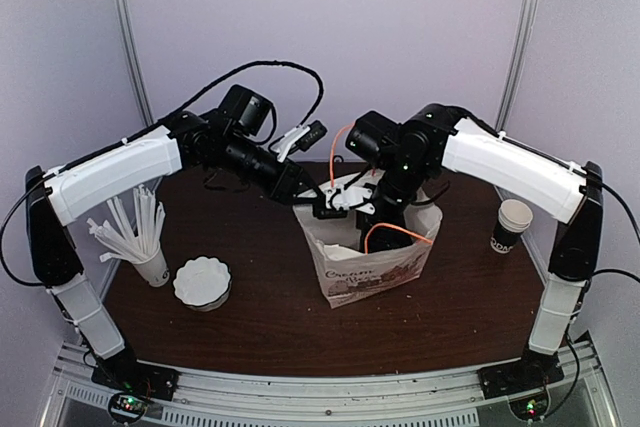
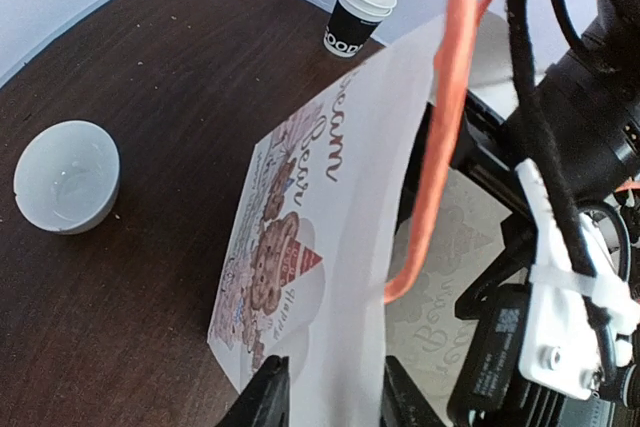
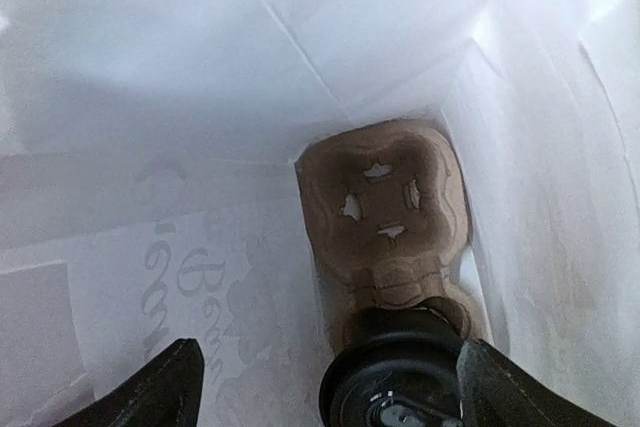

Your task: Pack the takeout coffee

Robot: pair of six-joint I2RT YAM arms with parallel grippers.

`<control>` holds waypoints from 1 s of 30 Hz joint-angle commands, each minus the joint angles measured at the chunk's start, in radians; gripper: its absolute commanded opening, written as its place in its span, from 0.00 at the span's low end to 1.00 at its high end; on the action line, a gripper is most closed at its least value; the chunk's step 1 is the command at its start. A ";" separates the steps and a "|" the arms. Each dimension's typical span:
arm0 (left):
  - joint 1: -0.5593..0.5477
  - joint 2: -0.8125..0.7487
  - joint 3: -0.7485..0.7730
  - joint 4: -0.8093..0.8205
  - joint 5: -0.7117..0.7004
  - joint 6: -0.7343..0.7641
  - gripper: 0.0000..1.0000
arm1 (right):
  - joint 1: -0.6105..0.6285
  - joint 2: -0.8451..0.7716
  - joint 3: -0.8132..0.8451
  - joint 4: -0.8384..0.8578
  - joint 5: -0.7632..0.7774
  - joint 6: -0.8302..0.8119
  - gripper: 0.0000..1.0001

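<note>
Down inside the paper bag (image 1: 372, 265), the takeout coffee (image 3: 395, 387) sits in the pulp carrier's (image 3: 385, 197) end pocket, between the right gripper's (image 3: 332, 362) wide-apart fingers. The left gripper (image 2: 333, 382) straddles the bag's wall, grip unclear.

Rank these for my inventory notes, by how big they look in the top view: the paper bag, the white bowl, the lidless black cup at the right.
1. paper bag, clearly largest.
2. white bowl, wider than the cup.
3. lidless black cup, taller but narrower, so places two and three are close.
</note>
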 commanded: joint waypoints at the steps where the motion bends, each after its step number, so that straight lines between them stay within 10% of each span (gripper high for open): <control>1: -0.002 0.006 0.023 0.070 0.048 -0.008 0.31 | 0.006 -0.003 0.000 -0.024 -0.051 -0.006 0.91; 22: -0.002 0.060 0.034 0.209 0.028 -0.020 0.31 | 0.002 -0.031 0.232 -0.199 -0.180 -0.168 0.91; 30: -0.002 0.081 0.057 0.282 0.041 -0.036 0.62 | -0.099 -0.062 0.331 -0.214 -0.221 -0.199 0.91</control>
